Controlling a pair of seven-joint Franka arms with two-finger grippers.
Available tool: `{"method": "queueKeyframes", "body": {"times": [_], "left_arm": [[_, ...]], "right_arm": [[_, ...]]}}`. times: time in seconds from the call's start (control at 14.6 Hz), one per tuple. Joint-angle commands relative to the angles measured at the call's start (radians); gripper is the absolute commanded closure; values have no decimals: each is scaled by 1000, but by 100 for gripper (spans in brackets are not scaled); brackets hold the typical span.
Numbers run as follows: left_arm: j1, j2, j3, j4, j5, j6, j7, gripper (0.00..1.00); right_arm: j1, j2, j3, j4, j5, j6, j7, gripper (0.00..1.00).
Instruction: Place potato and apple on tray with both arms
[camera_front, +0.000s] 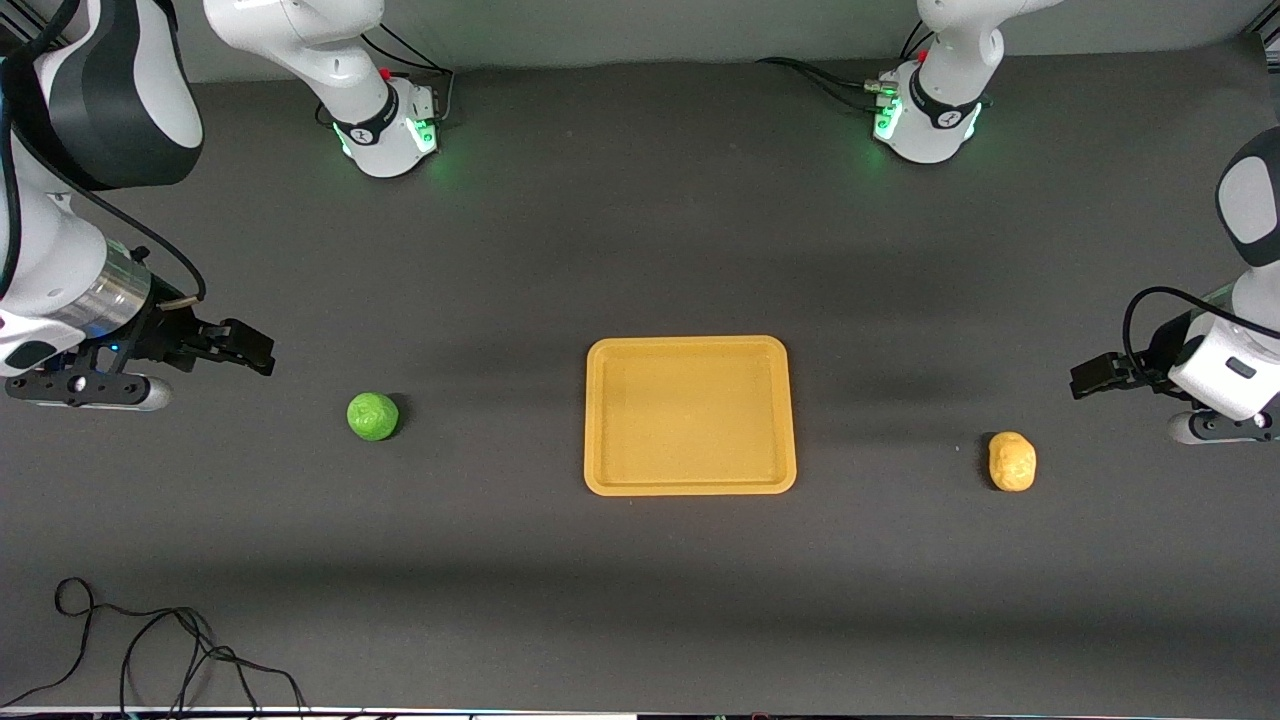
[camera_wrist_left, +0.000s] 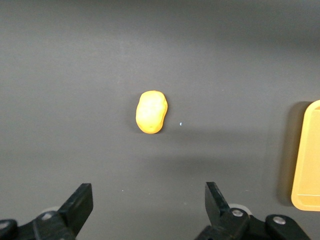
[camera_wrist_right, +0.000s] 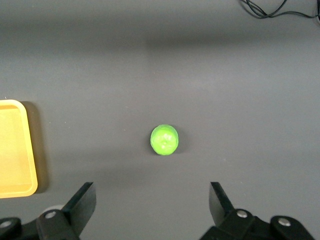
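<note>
Two things lie on the dark table (camera_front: 640, 600) with nothing touching them: the potato (camera_front: 1012, 461) toward the left arm's end, nearest the front camera, and the apple (camera_front: 372, 416) toward the right arm's end, slightly farther back. Between them, well apart from both, sits the tray (camera_front: 690, 482), bare. Up in the air, the left gripper (camera_front: 1090, 377) hangs over the table near the potato, fingers spread wide; the right gripper (camera_front: 250, 348) hangs over the table near the apple, fingers likewise apart.
</note>
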Motion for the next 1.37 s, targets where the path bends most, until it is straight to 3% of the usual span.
{"method": "queueKeyframes", "body": {"times": [0.0, 0.48, 0.76, 1.03, 1.31], "left_arm": [[6, -54, 3, -6, -28, -51, 31, 0], [6, -155, 3, -3, -14, -94, 31, 0], [6, -164, 5, -6, 13, -136, 32, 0], [3, -80, 3, -10, 26, -65, 31, 0], [-9, 64, 3, -10, 43, 36, 28, 0]], "right_arm": [[1, -66, -12, -88, 27, 45, -15, 0], [-22, -46, -4, -75, 29, -4, -22, 0], [-24, -40, -2, -72, 29, -13, -102, 0], [-22, -42, -2, -76, 29, -16, -124, 0], [-19, -40, -1, -87, 29, -12, -124, 0]]}}
